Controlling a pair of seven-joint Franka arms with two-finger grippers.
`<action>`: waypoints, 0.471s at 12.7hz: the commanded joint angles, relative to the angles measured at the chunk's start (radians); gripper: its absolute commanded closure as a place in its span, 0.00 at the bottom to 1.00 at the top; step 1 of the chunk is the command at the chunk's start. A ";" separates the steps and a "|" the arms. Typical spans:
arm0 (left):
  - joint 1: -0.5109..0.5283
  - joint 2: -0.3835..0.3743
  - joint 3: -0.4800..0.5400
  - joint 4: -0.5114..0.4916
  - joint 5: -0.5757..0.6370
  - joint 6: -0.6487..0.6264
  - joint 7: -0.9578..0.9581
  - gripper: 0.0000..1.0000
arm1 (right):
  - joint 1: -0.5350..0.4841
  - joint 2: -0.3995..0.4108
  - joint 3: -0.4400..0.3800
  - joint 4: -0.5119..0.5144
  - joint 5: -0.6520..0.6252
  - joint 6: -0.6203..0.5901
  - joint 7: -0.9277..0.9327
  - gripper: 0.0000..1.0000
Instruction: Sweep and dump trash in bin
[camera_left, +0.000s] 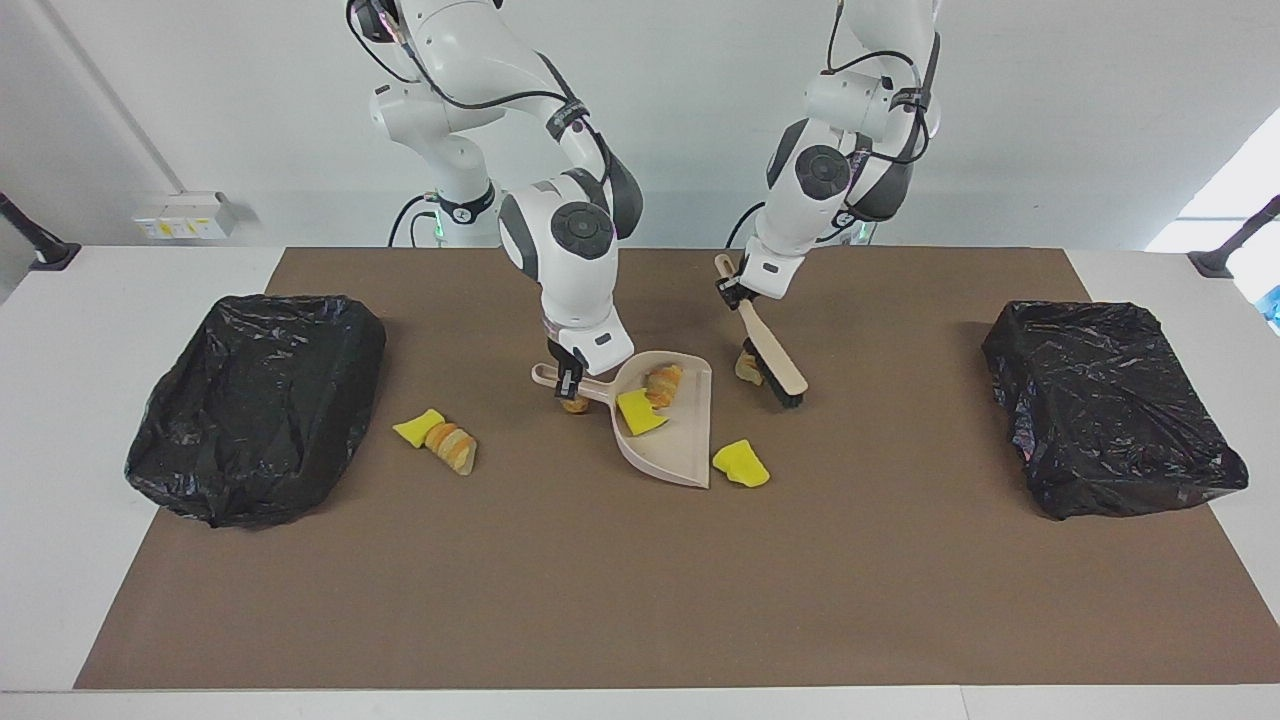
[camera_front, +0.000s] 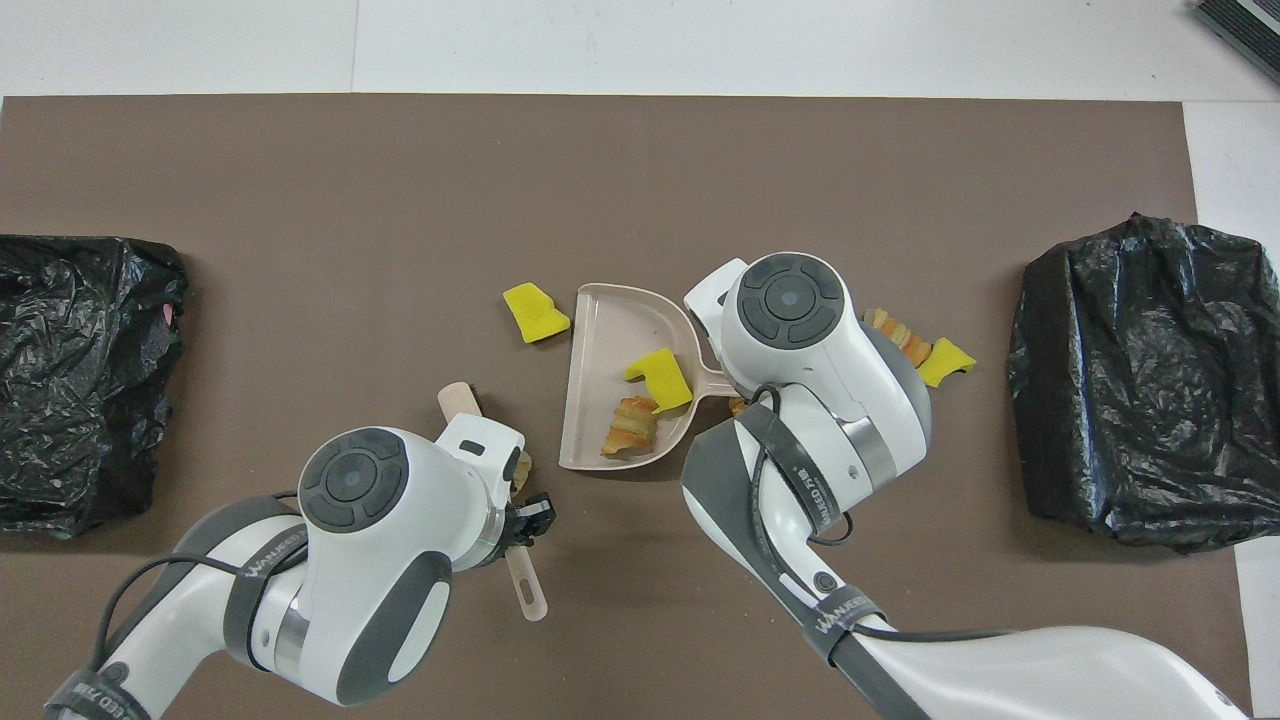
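Facing view: the left gripper (camera_left: 735, 288) pinches the brush (camera_left: 770, 350), bristles apparently touching a bread roll (camera_left: 746, 366). The right gripper (camera_left: 568, 378) clamps the dustpan (camera_left: 678, 440) handle; a croissant (camera_left: 662, 384) and a sponge chunk (camera_left: 639, 411) lie in it.

Overhead view: another sponge chunk (camera_front: 534, 313) lies beside the pan's mouth.

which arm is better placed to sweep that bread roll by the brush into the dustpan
Left. The left hand already holds the brush, whose bristles sit beside the bread roll, on the side away from the dustpan. The right hand is busy gripping the dustpan's handle.
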 joint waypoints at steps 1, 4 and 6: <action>-0.038 0.012 0.010 0.009 -0.009 0.090 -0.012 1.00 | -0.001 0.005 0.006 -0.012 -0.005 0.032 0.007 1.00; -0.012 0.034 0.014 0.075 -0.009 -0.075 -0.007 1.00 | -0.001 0.005 0.006 -0.012 -0.005 0.032 0.007 1.00; 0.018 0.011 0.014 0.069 -0.007 -0.264 0.011 1.00 | -0.001 0.005 0.006 -0.012 -0.005 0.032 0.004 1.00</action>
